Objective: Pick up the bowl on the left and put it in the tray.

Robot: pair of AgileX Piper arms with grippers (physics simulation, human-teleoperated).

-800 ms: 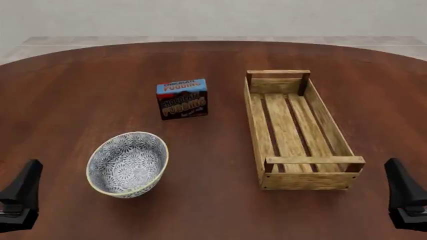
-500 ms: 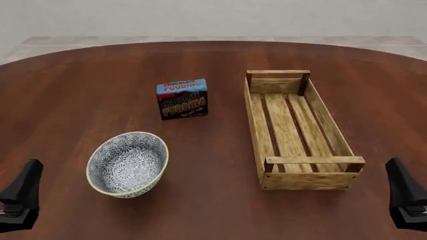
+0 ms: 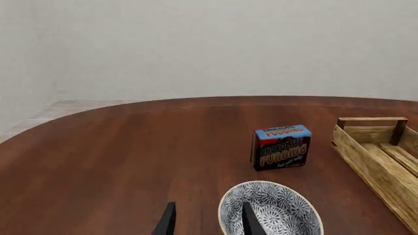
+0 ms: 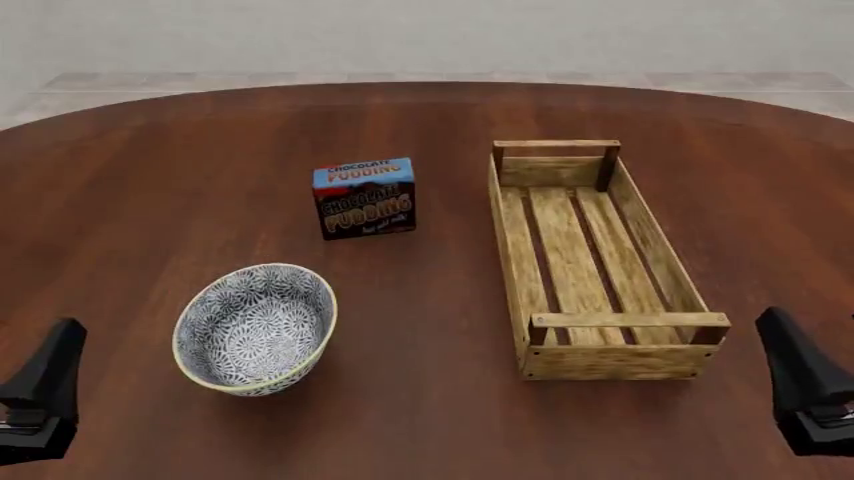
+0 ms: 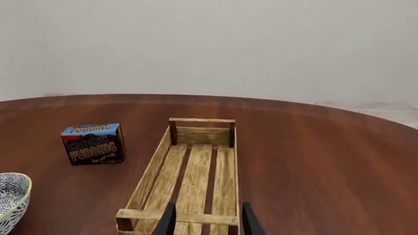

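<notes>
The bowl (image 4: 255, 328), white with a dense blue-grey pattern, stands upright on the table's left front; it also shows in the left wrist view (image 3: 287, 210) and at the edge of the right wrist view (image 5: 10, 198). The tray (image 4: 505, 235), a long light-wood crate, lies empty to the bowl's right, end-on to me. My left gripper (image 4: 47, 380) hangs at the near left, short of the bowl; its fingers (image 3: 167, 223) stand apart, open and empty. My right gripper (image 4: 798, 385) is at the near right, just in front of the tray's near end (image 5: 176, 216), open and empty too.
A small chocolate pudding box (image 4: 363, 197) stands upright beyond the bowl, between it and the tray's far end. The round dark-wood table (image 4: 160, 180) curves away at the back, with a pale floor and wall behind.
The right gripper has shifted slightly left and forward toward the tray's near end. The left gripper, bowl, box and tray have not moved.
</notes>
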